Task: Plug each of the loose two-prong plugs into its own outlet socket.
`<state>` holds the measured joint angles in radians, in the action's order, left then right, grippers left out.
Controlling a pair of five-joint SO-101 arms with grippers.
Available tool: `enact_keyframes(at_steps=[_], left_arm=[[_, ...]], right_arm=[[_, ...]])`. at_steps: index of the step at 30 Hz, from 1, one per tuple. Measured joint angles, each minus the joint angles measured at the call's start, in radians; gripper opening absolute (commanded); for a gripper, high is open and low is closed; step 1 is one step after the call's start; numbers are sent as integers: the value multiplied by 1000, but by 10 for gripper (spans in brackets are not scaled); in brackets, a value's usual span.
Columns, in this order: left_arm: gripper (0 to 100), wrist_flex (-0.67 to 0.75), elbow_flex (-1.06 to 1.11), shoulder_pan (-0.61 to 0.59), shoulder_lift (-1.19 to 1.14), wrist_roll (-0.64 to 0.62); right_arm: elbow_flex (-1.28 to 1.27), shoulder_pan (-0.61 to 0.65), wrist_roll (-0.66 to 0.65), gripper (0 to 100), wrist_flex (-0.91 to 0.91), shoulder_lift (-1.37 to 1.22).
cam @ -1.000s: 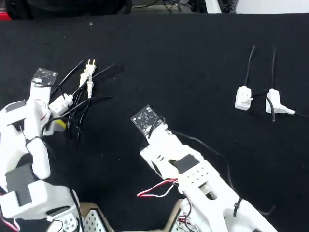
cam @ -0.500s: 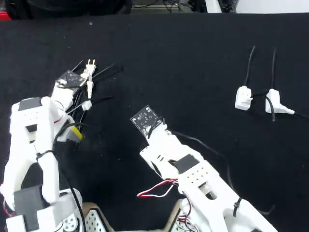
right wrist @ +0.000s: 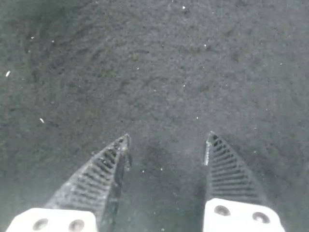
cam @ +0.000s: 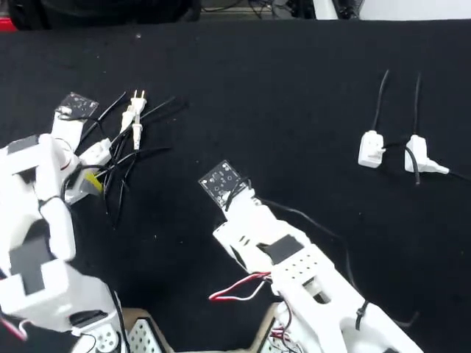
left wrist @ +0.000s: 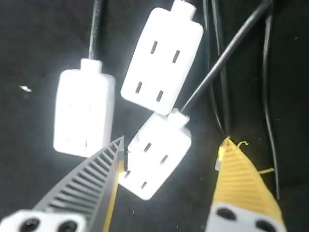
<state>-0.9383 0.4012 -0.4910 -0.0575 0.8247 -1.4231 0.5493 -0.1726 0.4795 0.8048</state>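
Bench (cam: 294, 81), covered in black cloth, with two white arms at its near edge. The left hand (left wrist: 173, 145) is shown released, its grey finger (left wrist: 89, 181) and yellow finger (left wrist: 244, 181) spread to either side of one white outlet socket (left wrist: 155, 155), which lies face up on the cloth. Whether the fingers touch it cannot be determined. A second socket (left wrist: 162, 58) is seen face up just beyond the first, and a third socket (left wrist: 84, 113) lies beside both; each is fed by a black cord. In the high view the loose two-prong plugs (cam: 135, 110) are found close together, unplugged, among a tangle of black cords (cam: 121, 165) just beside the left arm, at the left side of the bench. The right hand (right wrist: 169, 137) is likewise released, its two fingers held apart above bare cloth near the middle of the bench. Well apart from these, at the right side, a white connector block (cam: 370, 149) and a second connector block (cam: 421, 158) are laid side by side, each with a black cord running toward the far edge.
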Motion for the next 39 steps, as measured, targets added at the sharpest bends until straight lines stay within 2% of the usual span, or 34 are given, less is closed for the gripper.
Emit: enact_keyframes(at_steps=[6,15,21,30,36,39], left_arm=[[304,5,-80,0,-120,51],[286,6,-126,-2,-187,60],[40,-6,-127,6,-192,63],[29,-222,-144,5,-152,63],[29,-391,-144,26,69,63],[29,-460,-132,68,183,63]], right_arm=[[0,0,0,230,0,0],[0,0,0,230,0,0],[0,0,0,230,0,0],[0,0,0,230,0,0],[0,-3,0,230,0,0],[0,-71,0,230,0,0]])
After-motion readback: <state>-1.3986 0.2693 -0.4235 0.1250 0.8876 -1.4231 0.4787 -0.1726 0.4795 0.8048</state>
